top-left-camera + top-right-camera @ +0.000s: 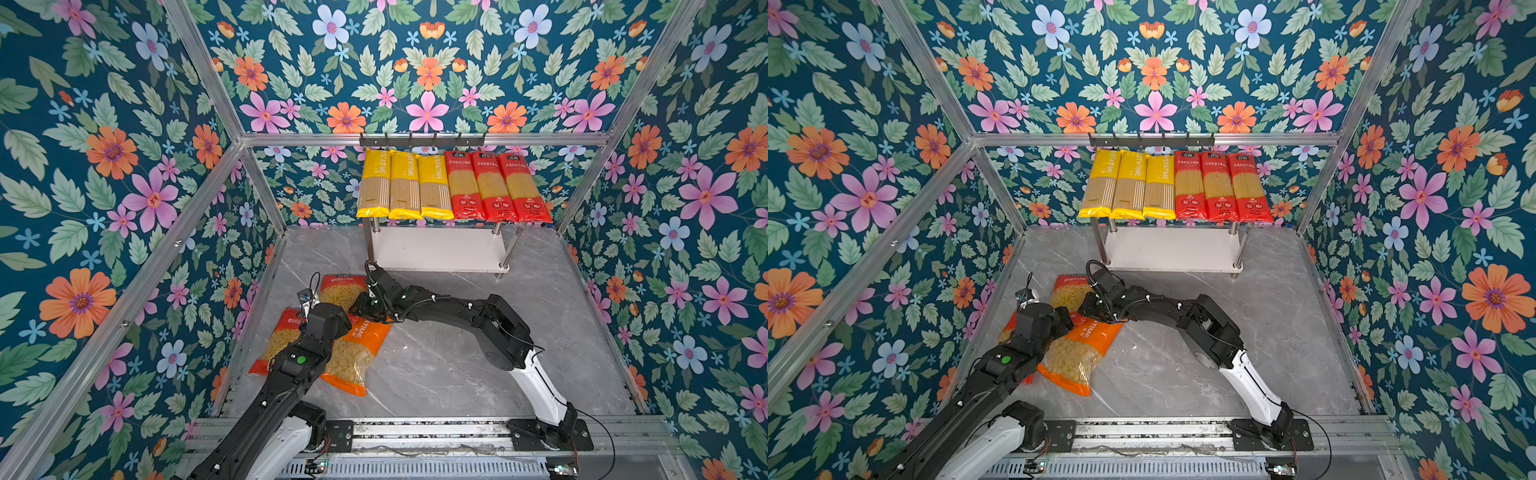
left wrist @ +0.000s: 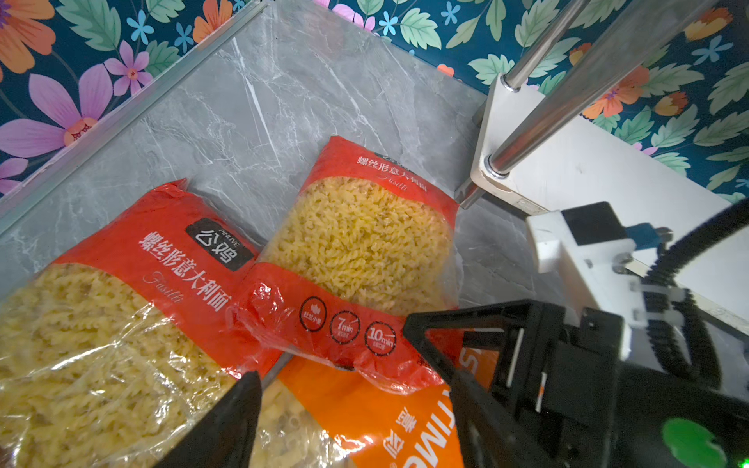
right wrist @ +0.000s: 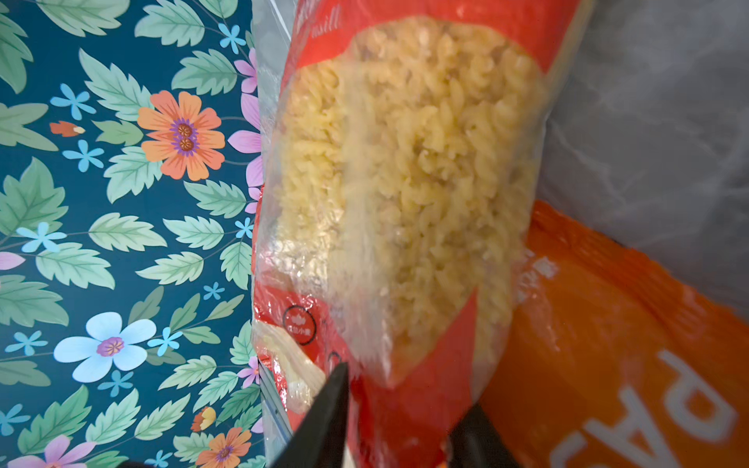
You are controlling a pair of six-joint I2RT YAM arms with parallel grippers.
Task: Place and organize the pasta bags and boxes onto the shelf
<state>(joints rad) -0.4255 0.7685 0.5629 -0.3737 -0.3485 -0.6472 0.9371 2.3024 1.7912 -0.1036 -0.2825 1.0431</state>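
Two black fingers of the right gripper (image 3: 405, 389) stand at the bottom edge of the right wrist view, drawn in on the sealed end of a far red bag (image 3: 405, 162) of spiral pasta. The film fills the gap between them, but the bag is blurred and its print is hard to read. The left wrist view shows the same bag (image 2: 360, 239) more sharply, at centre frame. Its end lies over an orange bag (image 2: 364, 413), and a near red bag (image 2: 121, 324) is at lower left.

The left gripper (image 2: 354, 377) is spread wide at the bottom of that view, above the orange bag, with nothing between its fingers. In both top views the wrists hide both sets of jaws. In a top view, the left arm cuts across the near red bag (image 1: 278, 340) and the orange bag (image 1: 353, 357) at lower centre left.

Only the top views show the whole shelf (image 1: 436, 249), at upper centre against the back wall. Three yellow packs (image 1: 405, 185) and three long red packs (image 1: 494, 187) lie side by side, hiding its top board. The lower board is bare. Just above is a black hook rail (image 1: 422, 141). The three bags lie on the grey table (image 1: 457, 365), in front of the shelf and to its left.
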